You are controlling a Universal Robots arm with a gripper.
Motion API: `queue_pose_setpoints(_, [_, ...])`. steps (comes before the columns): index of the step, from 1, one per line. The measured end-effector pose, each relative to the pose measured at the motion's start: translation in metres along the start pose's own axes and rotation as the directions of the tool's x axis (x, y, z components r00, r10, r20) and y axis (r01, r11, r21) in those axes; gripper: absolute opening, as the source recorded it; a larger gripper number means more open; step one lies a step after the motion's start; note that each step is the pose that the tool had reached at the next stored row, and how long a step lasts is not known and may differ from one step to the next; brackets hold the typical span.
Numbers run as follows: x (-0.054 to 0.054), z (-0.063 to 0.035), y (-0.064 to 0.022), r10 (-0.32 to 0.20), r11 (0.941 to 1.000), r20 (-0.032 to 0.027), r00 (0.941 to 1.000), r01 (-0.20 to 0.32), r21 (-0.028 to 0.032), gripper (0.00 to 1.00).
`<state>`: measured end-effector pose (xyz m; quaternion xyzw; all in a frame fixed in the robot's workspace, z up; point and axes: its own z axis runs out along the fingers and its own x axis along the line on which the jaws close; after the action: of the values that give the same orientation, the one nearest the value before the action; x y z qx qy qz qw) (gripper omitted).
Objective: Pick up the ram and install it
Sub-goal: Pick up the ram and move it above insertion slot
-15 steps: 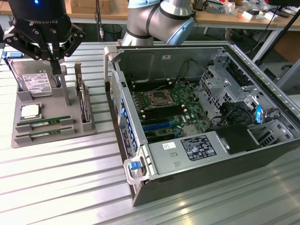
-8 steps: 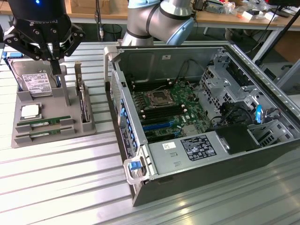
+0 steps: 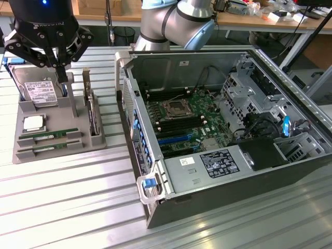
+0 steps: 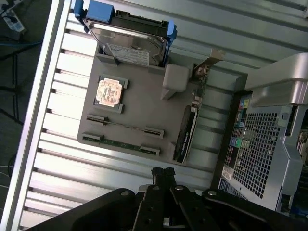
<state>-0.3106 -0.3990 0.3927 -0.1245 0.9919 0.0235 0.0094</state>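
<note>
ram [image 3: 49, 134] 2 | processor [image 3: 33, 123] 1 | drive [image 3: 40, 93] 1 | card [image 3: 92, 115] 1 | tray [image 3: 61, 113] 1 | case [image 3: 207, 203] 1 | motherboard [image 3: 181, 127] 1 | arm [image 3: 176, 21] 1

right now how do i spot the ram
Find the grey tray at the exterior view's left, beside the computer case. The ram is the two long, thin green sticks slotted along its near edge, unlike the square silver processor behind them.
</note>
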Motion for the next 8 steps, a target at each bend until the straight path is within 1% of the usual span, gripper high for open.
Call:
queue_pose_setpoints(1, [0.0000, 0.0000, 0.0000, -0.022, 0.9998, -0.0009, 0.9998, 0.022, -0.0006, 0.11])
queue_pose_setpoints(5, [0.0000, 0.0000, 0.0000, -0.067, 0.9977, -0.0029, 0.9977, 0.067, -0.0018, 0.11])
queue_pose_setpoints(7, [0.0000, 0.0000, 0.0000, -0.105, 0.9945, -0.0045, 0.9945, 0.105, -0.0028, 0.11])
queue_pose_setpoints(8, [0.0000, 0.0000, 0.0000, -0.112, 0.9937, -0.0048, 0.9936, 0.112, -0.0030, 0.11])
